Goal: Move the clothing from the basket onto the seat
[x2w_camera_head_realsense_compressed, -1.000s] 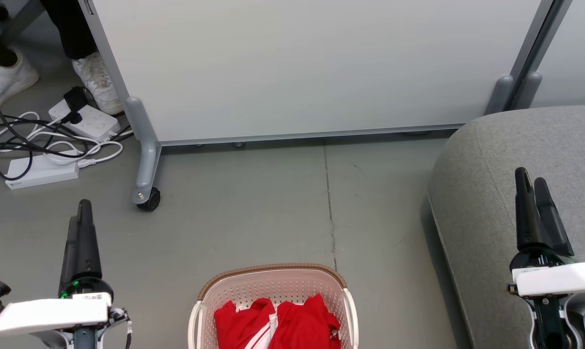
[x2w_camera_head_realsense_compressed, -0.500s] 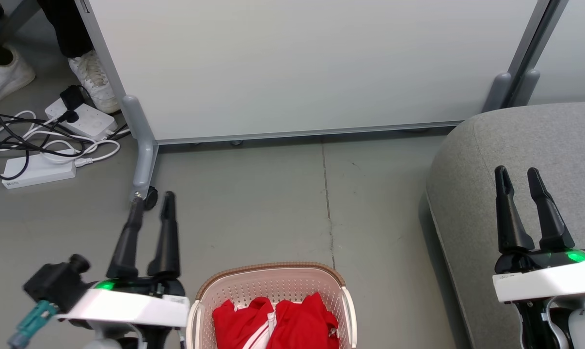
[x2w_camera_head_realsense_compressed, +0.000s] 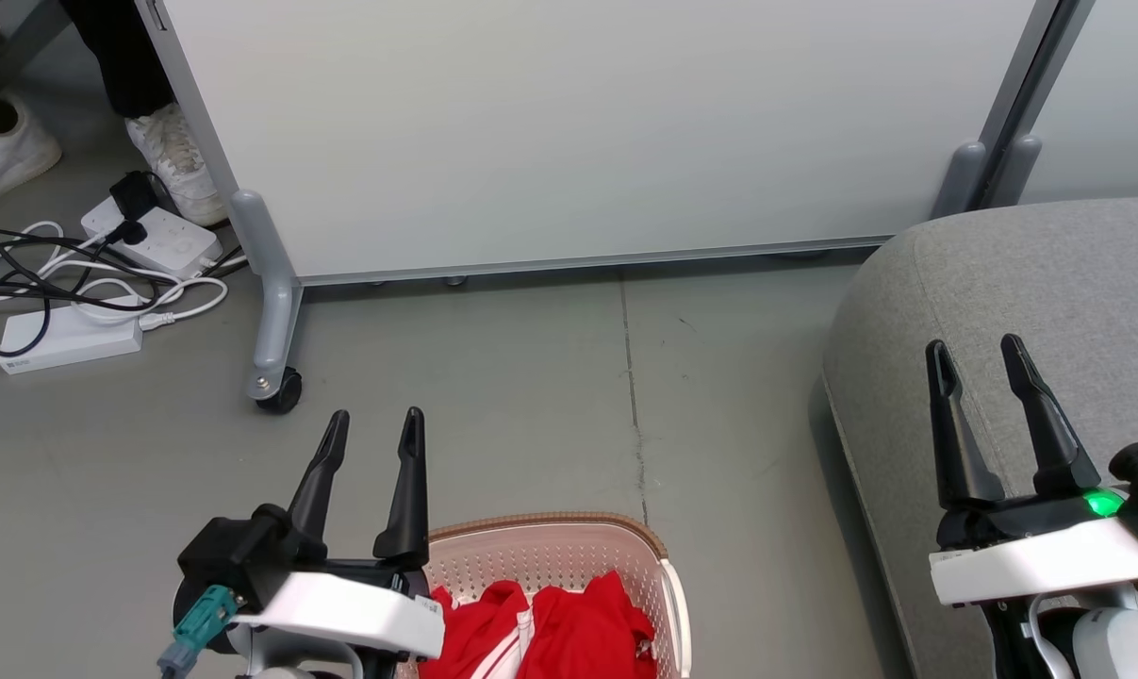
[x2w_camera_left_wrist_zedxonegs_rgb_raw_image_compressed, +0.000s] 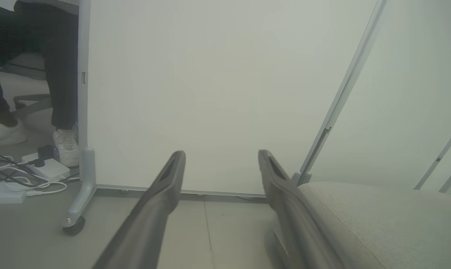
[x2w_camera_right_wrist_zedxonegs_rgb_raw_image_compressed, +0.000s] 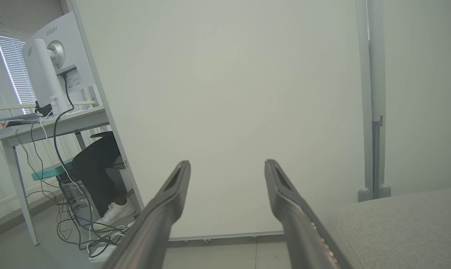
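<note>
Head view: red clothing (x2w_camera_head_realsense_compressed: 550, 632) inside basket (x2w_camera_head_realsense_compressed: 569, 552).

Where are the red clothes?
At the bottom middle of the head view, the clothing lies in the basket, between the left gripper and the seat.

Soft red cloth clothing (x2w_camera_head_realsense_compressed: 569, 627), perforated plastic basket (x2w_camera_head_realsense_compressed: 550, 561), matt grey fabric seat (x2w_camera_head_realsense_compressed: 1049, 283)

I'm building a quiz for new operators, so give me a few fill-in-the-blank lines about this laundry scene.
1. The clothing inside the basket is mostly ____ in colour.
2. The left gripper and the right gripper each have jaws that are ____, not shut.
3. The seat stands on the robot's ____ side.
Missing words: red; open; right.
</note>
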Controlling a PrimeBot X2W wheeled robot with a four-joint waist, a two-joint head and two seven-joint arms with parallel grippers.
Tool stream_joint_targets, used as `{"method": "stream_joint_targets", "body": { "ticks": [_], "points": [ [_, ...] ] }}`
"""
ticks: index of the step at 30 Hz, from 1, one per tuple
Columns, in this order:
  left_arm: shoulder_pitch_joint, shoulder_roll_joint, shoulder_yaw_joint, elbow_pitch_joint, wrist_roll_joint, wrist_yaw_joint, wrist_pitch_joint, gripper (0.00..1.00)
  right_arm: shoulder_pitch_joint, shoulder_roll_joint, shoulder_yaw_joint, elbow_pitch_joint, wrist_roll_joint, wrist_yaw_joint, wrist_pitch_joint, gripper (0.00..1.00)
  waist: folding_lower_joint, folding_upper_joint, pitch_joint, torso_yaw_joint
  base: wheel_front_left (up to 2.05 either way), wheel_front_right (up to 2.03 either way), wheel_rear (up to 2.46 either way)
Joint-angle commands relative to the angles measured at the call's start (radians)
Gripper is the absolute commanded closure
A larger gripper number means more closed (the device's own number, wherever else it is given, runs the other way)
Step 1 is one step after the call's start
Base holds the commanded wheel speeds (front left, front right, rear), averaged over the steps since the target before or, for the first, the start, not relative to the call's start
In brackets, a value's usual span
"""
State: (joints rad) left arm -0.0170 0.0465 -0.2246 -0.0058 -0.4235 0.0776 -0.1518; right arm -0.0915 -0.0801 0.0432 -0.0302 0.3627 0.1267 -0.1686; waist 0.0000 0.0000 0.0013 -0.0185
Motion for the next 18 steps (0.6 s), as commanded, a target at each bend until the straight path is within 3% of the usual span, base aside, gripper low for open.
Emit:
{"method": "stream_joint_targets", "body": {
  "ticks": [1,9,14,18],
  "points": [
    [-0.028,0.008,-0.008,-0.004,0.036,0.023,-0.012,0.00,0.002,-0.007,0.001,-0.008,-0.030,0.005,-0.014,0.00,0.0000,0.0000,-0.001,0.000,0.00,0.00,0.00],
    [-0.027,0.025,-0.053,0.025,0.119,0.110,-0.032,0.00,0.016,0.009,-0.016,0.031,-0.107,0.005,-0.030,0.00,0.0000,0.0000,-0.006,0.000,0.00,0.00,0.00],
    [-0.023,0.025,-0.067,0.039,0.130,0.121,-0.045,0.00,0.025,0.016,-0.019,0.072,-0.158,0.005,-0.040,0.00,0.0000,0.0000,-0.008,-0.001,0.00,0.00,0.00],
    [-0.010,0.019,-0.060,0.062,0.133,0.088,-0.053,0.00,0.023,0.019,-0.016,0.095,-0.193,0.005,-0.048,0.00,0.0000,0.0000,-0.008,-0.003,0.00,0.00,0.00]
  ]
}}
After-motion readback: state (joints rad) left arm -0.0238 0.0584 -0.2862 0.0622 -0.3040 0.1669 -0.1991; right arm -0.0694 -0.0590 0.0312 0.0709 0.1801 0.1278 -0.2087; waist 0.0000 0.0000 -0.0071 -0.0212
